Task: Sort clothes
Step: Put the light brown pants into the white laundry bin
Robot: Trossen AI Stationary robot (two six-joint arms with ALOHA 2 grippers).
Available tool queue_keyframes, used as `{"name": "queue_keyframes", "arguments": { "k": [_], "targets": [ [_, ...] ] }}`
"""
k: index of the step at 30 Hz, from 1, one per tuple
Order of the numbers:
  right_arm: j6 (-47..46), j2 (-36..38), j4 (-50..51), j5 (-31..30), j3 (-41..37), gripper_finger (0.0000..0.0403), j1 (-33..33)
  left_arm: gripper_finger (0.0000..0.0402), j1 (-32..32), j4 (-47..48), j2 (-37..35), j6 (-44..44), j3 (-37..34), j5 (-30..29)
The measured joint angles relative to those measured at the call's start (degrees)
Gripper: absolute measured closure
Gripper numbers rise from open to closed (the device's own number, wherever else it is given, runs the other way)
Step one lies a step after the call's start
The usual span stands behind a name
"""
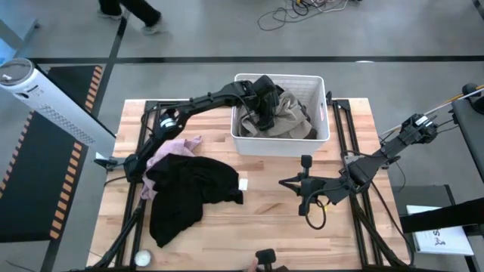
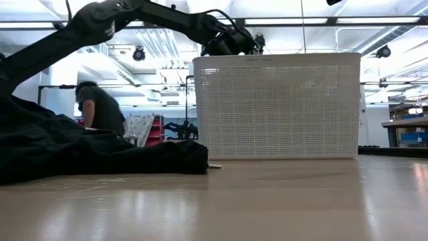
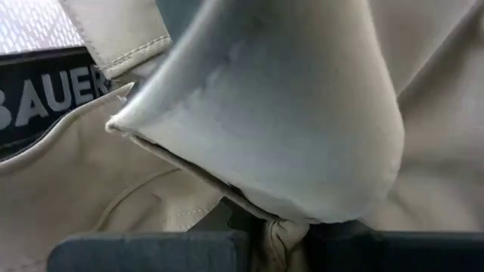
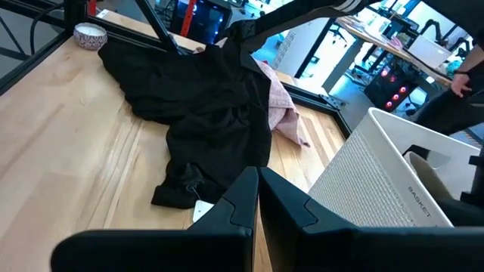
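Table: pale butcher-block wooden tabletop [image 1: 272,204], smooth with a soft satin sheen; the low view catches blurred reflections on it.
Basket: white rectangular plastic basket [image 1: 321,113], matt, its walls pierced with a fine perforated grid.
Black garment: crumpled black cloth garment [image 1: 189,189], soft, matt and light-absorbing, with a small white label at its edge.
Pink garment: small pale pink cloth piece [image 1: 180,145], thin and wrinkled.
Beige garment: beige-khaki woven garment [image 3: 423,151], smooth, matt, with stitched seams; a dark band with pale lettering lies against it, perhaps elastic.
Left gripper: dark matt left gripper [image 1: 265,113], probably plastic.
Right gripper: dark matt right gripper [image 1: 290,183].
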State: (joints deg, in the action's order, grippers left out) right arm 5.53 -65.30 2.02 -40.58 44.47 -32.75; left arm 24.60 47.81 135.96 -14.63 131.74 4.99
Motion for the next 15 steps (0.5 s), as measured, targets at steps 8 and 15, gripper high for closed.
{"name": "queue_keyframes", "arguments": {
  "k": [8, 15],
  "targets": [
    [-0.61, 0.0, 0.0, 0.0, -0.02, 0.0403, 0.0, 0.0385, 0.17, 1.69, 0.07, 0.26, -2.42, 0.0],
    [-1.17, 0.0, 0.02, 0.02, -0.02, 0.0403, 0.0, 0.0385, 0.22, 1.76, 0.0, 0.06, -5.16, -1.55]
  ]
}}
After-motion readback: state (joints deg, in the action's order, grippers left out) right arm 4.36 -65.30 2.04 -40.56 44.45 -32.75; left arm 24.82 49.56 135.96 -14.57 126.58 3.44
